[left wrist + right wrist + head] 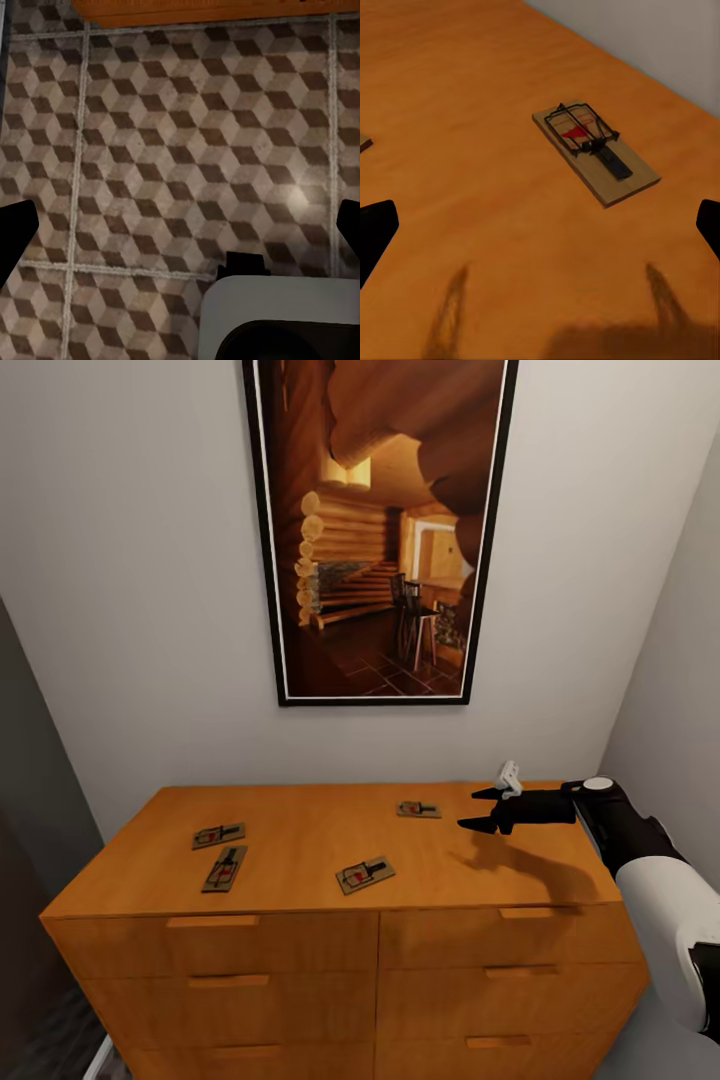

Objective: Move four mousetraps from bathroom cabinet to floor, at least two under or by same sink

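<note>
The right arm (640,840) reached in from the frame's right edge, its right gripper (482,809) level at centre right, jaws spread apart, pointing toward frame left.

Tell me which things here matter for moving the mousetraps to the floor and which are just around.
Job: four mousetraps on the cabinet; the open right gripper near the rightmost one; the bathroom floor.
Just around: framed picture, grey wall.
</note>
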Robot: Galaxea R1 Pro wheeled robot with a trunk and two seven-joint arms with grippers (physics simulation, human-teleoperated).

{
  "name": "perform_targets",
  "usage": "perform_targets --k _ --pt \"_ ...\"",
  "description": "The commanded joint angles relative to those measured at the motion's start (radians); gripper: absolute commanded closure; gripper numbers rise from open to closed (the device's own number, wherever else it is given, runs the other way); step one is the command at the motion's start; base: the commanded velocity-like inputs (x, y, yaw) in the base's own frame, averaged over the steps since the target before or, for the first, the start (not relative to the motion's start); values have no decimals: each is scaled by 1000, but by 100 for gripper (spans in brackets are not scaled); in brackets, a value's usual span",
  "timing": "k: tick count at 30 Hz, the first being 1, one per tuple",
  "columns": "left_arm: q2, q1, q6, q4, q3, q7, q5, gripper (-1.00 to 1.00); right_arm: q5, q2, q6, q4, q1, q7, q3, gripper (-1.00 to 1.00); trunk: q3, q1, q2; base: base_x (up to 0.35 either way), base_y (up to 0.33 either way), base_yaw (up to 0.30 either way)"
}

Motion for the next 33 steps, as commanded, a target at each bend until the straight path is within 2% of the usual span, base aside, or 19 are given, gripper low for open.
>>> perform_targets --k 1,6,16,23,33 --pt "0 0 -1 -2 0 2 0 -100 7 1 10 -1 -1 6 -5 -100 -1 0 0 118 41 0" --pt "0 0 1 18 -3 2 -1 -100 6 5 9 2 -1 6 -5 -100 -1 0 0 105 33 0" --pt "1 0 3 137 -7 1 -5 -100 6 23 0 3 -1 -19 -5 -100 -1 0 0 20 5 0" --pt "4 0 3 170 -7 1 -5 -100 6 43 -28 14 -1 -24 -5 -100 -1 0 0 2 0 0" --pt "4 0 5 206 -7 1 -5 -100 6 49 -37 19 -1 -25 -6 -100 -1 0 0 0 0 0"
